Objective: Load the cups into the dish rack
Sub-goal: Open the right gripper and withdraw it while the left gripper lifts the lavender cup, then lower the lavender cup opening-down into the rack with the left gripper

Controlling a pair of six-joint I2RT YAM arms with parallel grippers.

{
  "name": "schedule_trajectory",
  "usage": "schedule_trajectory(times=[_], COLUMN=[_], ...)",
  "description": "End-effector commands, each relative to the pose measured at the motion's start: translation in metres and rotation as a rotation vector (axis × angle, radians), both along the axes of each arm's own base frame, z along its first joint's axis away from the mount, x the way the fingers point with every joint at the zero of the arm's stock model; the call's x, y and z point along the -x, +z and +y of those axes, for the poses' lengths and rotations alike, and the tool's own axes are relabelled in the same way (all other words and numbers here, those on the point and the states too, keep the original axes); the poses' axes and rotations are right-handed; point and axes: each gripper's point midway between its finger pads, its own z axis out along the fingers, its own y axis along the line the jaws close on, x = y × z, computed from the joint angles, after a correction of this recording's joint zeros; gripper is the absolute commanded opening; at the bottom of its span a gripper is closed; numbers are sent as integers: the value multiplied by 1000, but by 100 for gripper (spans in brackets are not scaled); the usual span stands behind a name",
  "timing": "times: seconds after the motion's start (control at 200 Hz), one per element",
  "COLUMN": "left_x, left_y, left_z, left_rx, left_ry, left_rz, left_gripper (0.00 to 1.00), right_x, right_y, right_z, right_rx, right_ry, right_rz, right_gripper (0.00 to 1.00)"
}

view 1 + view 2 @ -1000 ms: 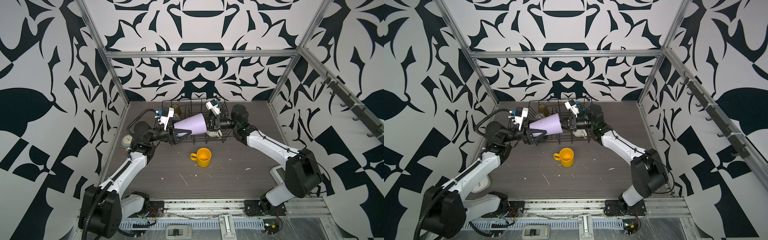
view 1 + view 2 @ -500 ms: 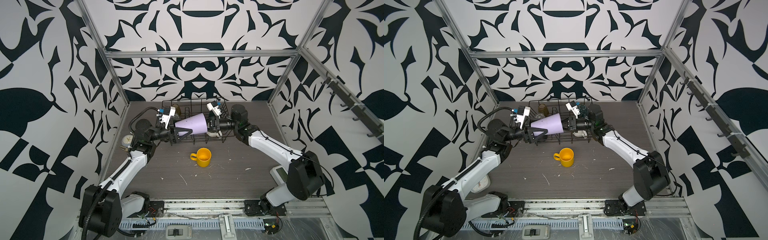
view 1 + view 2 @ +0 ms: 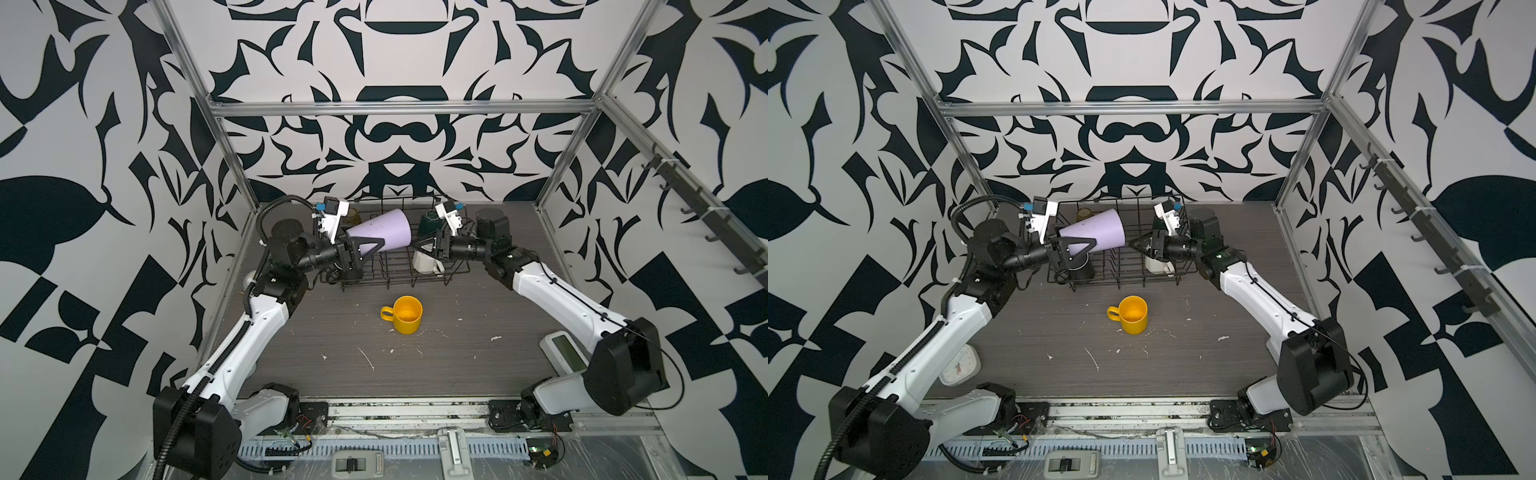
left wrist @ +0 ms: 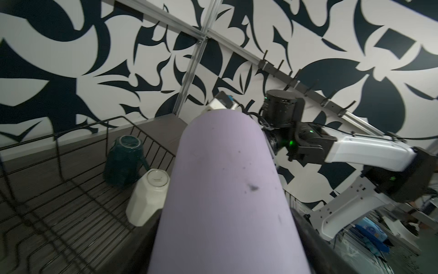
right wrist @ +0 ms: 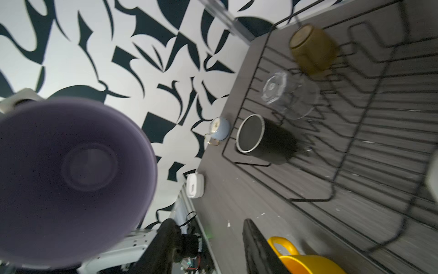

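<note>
Our right hand [image 3: 417, 247] let go of the wide rim of the lilac tumbler [image 3: 384, 232] and backed off, fingers parted and empty, so we held it only in the left hand [image 3: 368, 249], clamped near its base, tilted above the dish rack [image 3: 390, 272].

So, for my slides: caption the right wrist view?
Lilac tumbler, mouth toward camera; black mug, clear tumbler and amber tumbler in the dish rack.

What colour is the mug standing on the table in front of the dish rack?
Yellow, inside and out. The mug shows best in a top view.
</note>
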Motion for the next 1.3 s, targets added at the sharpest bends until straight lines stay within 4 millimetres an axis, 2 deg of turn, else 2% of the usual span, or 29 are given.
schedule_trajectory(times=[0.0,0.115,0.14,0.285,0.46,0.63,0.785,1.07,1.295], left_x=[-31,-55,-66,-99,-131,-156,-173,-179,-186], left_y=[-17,-23,-37,-52,-68,-85,-104,-130,-150], left_z=[13,21,20,27,33,39,38,23,20], left_rx=[-103,-170,-198,-302,-407,-506,-601,-757,-843], left_ry=[168,266,282,382,460,523,553,529,545], left_rz=[89,165,213,337,436,504,530,569,585], left_gripper=[0,0,0,0,0,0,0,0,0], right_x=[-4,-4,-4,1,7,11,13,15,19], right_y=[9,7,7,6,3,-1,-6,-15,-20], right_z=[-28,-49,-53,-70,-80,-83,-81,-78,-78], right_rx=[159,256,272,330,360,375,382,386,385], right_ry=[-128,-220,-235,-296,-328,-328,-304,-281,-267], right_rz=[-138,-195,-203,-240,-261,-266,-257,-244,-235], right_gripper=[52,58,60,66,77,83,83,83,83])
